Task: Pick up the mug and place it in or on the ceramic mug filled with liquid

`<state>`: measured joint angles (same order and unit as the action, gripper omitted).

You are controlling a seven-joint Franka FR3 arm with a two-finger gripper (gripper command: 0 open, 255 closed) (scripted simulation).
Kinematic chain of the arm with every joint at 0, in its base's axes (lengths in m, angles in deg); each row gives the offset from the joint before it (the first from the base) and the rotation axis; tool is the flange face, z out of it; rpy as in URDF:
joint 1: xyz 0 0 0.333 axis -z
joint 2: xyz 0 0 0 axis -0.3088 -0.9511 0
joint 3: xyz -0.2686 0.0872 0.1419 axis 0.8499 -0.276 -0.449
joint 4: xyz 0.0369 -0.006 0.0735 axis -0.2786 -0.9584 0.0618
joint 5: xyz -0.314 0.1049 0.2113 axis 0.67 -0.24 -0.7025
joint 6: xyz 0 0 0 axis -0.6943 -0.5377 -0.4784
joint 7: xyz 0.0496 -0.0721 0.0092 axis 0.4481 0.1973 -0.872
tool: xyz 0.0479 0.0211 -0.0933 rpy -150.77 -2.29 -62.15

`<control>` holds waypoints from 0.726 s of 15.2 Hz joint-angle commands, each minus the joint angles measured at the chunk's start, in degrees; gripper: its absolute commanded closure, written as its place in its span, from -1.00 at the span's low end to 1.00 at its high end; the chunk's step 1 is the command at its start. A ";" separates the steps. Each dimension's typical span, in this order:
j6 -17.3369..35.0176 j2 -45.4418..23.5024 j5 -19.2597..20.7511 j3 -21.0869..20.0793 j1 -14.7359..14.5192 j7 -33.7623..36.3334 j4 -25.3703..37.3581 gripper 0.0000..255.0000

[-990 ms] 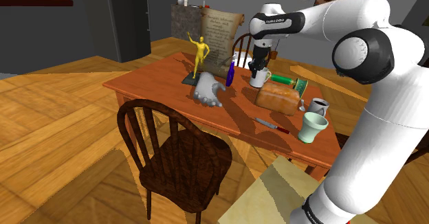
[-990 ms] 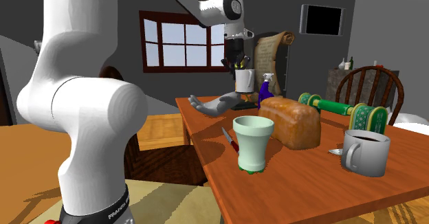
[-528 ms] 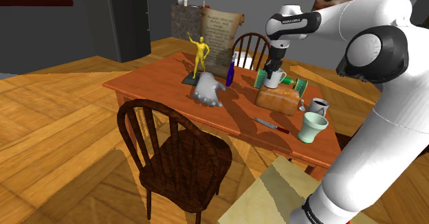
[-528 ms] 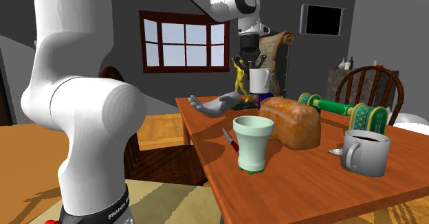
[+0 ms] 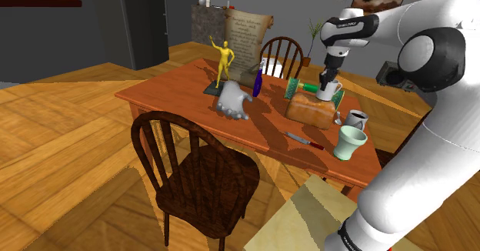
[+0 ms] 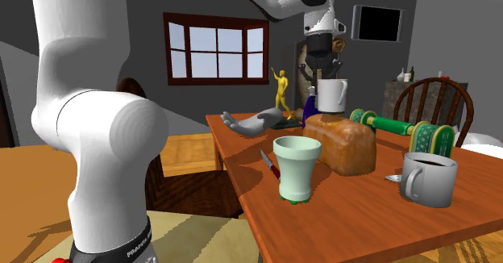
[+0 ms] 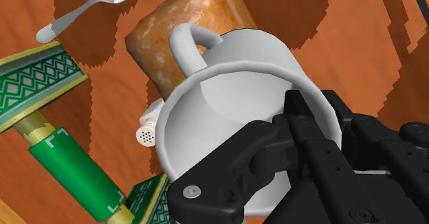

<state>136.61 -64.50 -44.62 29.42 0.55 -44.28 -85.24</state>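
Around the rim of the white mug [image 7: 234, 71] our two black fingers [image 7: 323, 154] are clamped, one inside the cup and one outside its wall. Our gripper [image 7: 302, 113] holds it upright, clear of the table [image 5: 169, 95]. We see the mug hanging directly above the bread loaf [image 7: 185, 30], not touching it. Behind the loaf in the second exterior view lies a green roller [image 6: 395, 127] with patterned ends, and a small white shaker [image 7: 148, 130] stands between it and the loaf. A spoon [image 7: 86, 9] lies just off the loaf's end. The mug of dark liquid [image 6: 429, 179] stands on the table to the loaf's right in the second exterior view, well apart from the held mug. A pale green cup [image 6: 296, 166] stands in front of the loaf, with a red-handled knife [image 6: 269, 164] near it.
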 commanded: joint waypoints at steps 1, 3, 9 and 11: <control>-0.13 -0.15 -0.18 1.22 1.28 -2.65 0.39 1.00; -0.20 -0.40 -0.46 2.54 2.68 -5.44 0.81 1.00; -0.79 -2.73 -2.26 6.47 7.22 -14.31 3.72 1.00; -1.15 -4.07 -3.25 7.79 8.86 -17.43 5.27 1.00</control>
<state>135.59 -67.13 -46.93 36.47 8.44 -59.75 -81.38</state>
